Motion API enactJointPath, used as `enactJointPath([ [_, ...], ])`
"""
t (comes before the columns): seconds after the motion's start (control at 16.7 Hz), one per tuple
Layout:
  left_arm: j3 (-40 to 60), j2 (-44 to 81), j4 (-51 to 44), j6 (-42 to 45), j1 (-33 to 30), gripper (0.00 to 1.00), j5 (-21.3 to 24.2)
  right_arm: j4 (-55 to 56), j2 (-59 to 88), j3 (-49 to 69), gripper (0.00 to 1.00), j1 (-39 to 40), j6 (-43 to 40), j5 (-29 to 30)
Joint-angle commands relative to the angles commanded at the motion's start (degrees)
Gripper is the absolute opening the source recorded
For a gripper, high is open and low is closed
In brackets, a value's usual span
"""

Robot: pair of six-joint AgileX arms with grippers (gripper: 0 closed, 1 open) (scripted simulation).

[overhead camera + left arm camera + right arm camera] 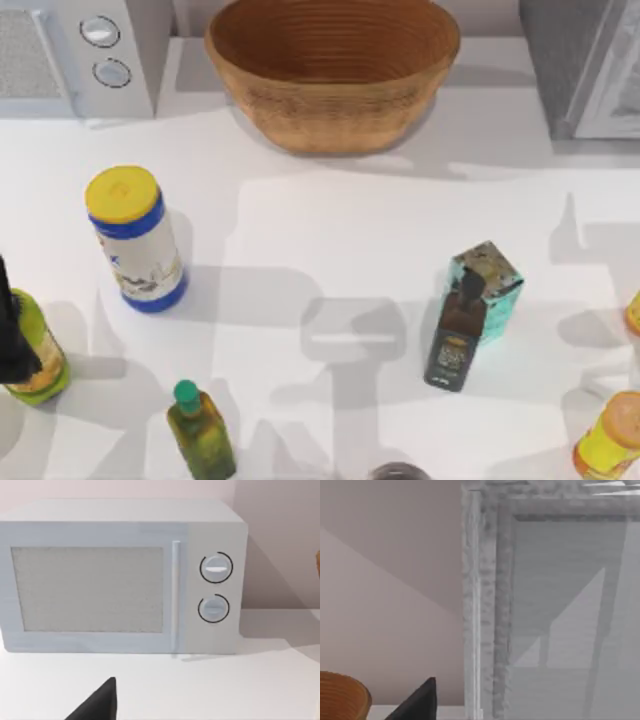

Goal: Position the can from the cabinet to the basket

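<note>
The wicker basket [333, 75] stands at the back middle of the table, wide and empty; its rim [342, 695] also shows in the right wrist view. The grey cabinet [580, 65] is at the back right, and its white-framed door panel [485, 605] is close in front of the right wrist camera. The can is partly in view at the bottom edge of the top view. A dark part of my left gripper [97, 705] faces the microwave. A dark part of my right gripper [420, 702] faces the cabinet's left edge.
A pale microwave [85, 55] with two knobs [215, 587] sits back left. On the table stand a white canister with a yellow lid [135, 238], a green bottle [202, 432], a dark bottle [458, 335] against a teal carton [490, 285], a lime bottle [35, 350] and an orange-yellow bottle [612, 435].
</note>
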Motion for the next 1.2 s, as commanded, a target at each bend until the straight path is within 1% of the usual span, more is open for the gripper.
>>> enactJointPath([
  [0.36,0.00,0.00,0.00,0.00,0.00,1.00,0.00,-7.94,23.79,31.18,1.00,3.03,0.09,3.67],
  [0.6,0.00,0.00,0.00,0.00,0.00,1.00,0.00,-11.55,34.97,46.39,1.00,4.61,0.30,5.40],
  [0.72,0.00,0.00,0.00,0.00,0.00,1.00,0.00,-12.57,38.36,51.07,1.00,5.15,0.43,5.91],
  [0.84,0.00,0.00,0.00,0.00,0.00,1.00,0.00,-13.05,40.06,53.35,1.00,5.44,0.51,6.15],
  [1.2,0.00,0.00,0.00,0.00,0.00,1.00,0.00,-12.94,40.20,53.59,1.00,5.41,0.50,6.29],
])
